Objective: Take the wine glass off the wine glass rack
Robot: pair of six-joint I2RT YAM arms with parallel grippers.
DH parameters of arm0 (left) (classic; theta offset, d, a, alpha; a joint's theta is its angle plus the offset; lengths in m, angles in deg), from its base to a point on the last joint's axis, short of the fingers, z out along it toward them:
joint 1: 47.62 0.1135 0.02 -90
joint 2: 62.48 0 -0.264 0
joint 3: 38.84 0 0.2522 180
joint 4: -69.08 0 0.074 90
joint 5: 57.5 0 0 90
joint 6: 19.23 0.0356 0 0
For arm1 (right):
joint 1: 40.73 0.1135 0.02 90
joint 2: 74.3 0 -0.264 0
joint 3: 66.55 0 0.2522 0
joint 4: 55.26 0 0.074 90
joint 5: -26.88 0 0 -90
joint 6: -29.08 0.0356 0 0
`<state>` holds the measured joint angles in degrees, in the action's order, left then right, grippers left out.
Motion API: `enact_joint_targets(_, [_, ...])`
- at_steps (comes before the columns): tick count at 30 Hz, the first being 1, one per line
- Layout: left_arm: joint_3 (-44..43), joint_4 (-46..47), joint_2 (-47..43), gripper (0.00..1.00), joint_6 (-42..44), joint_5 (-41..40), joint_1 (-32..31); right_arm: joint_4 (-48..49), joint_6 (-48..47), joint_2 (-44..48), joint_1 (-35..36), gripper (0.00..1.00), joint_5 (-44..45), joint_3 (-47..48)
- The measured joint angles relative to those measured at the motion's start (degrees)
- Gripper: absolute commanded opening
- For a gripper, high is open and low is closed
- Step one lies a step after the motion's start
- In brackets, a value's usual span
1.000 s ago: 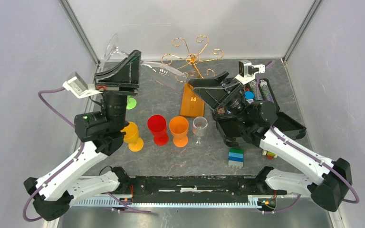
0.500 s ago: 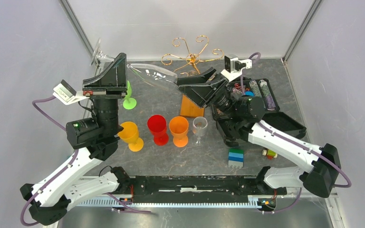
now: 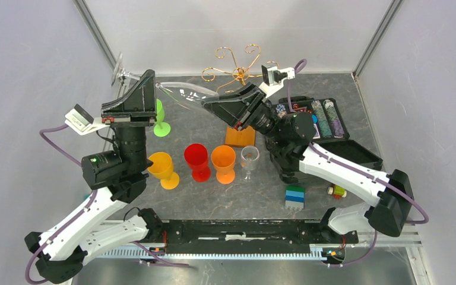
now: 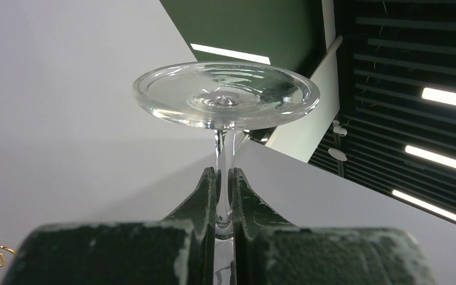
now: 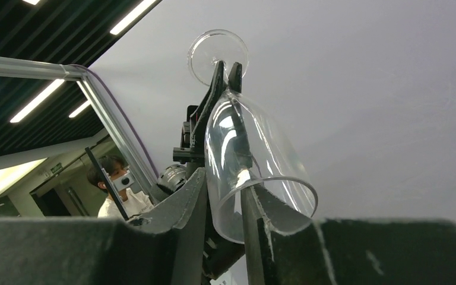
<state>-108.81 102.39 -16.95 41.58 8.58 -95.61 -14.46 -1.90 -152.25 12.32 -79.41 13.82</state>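
The clear wine glass [image 3: 185, 92] lies sideways in the air, left of the wine glass rack [image 3: 239, 70], a gold wire stand on an orange-brown wooden base [image 3: 240, 136]. No part of the glass touches the rack. My left gripper [image 3: 150, 79] is shut on its thin stem [image 4: 224, 155], just below the round foot [image 4: 225, 95]. My right gripper [image 3: 209, 104] is at the bowl's mouth. One finger is outside the bowl [image 5: 246, 154] and the other inside [image 5: 255, 208], close around the wall. Whether they press it I cannot tell.
On the table stand a green goblet [image 3: 162, 123], a yellow-orange one [image 3: 165, 169], a red cup [image 3: 197, 160], an orange cup [image 3: 224, 163] and a small clear glass [image 3: 249, 158]. An open black case of chips [image 3: 323, 119], stacked blue blocks [image 3: 295, 196] and a small toy [image 3: 335, 191] lie right.
My right arm swung left to the bowl's mouth and its jaws narrowed from wide open around the rim. My left arm drew the glass left, away from the rack, then held.
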Motion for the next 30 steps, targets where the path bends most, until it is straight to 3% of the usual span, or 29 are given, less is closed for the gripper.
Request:
enact_joint_targets(4, [1.2,0.1,-1.4,0.03,0.0,-1.1,0.3,-0.5,0.2,-1.3,0.3,0.08,-0.2,1.2])
enact_joint_targets(6, [1.7,0.1,-2.2,0.11,-0.2,-1.4,0.3,-0.7,0.1,-1.4,0.7,0.01,-0.6,1.7])
enact_joint_targets(16, [6.6,-3.2,-9.5,0.47,0.4,-3.0,0.3,-7.5,-7.0,-3.0,2.3,0.00,-1.2,7.1])
enact_joint_targets(21, [7.9,-7.9,-13.1,0.81,2.7,-2.9,0.2,-11.0,-12.5,-4.6,2.5,0.00,2.7,9.6])
enact_joint_targets(25, [8.3,-11.2,-16.1,0.91,4.5,-3.3,0.2,-14.0,-16.1,-7.1,2.3,0.00,6.3,10.8])
enact_joint_targets(30, [11.0,-18.4,-21.9,0.93,7.2,-5.8,0.2,-21.0,-21.7,-11.0,2.5,0.00,8.5,14.9])
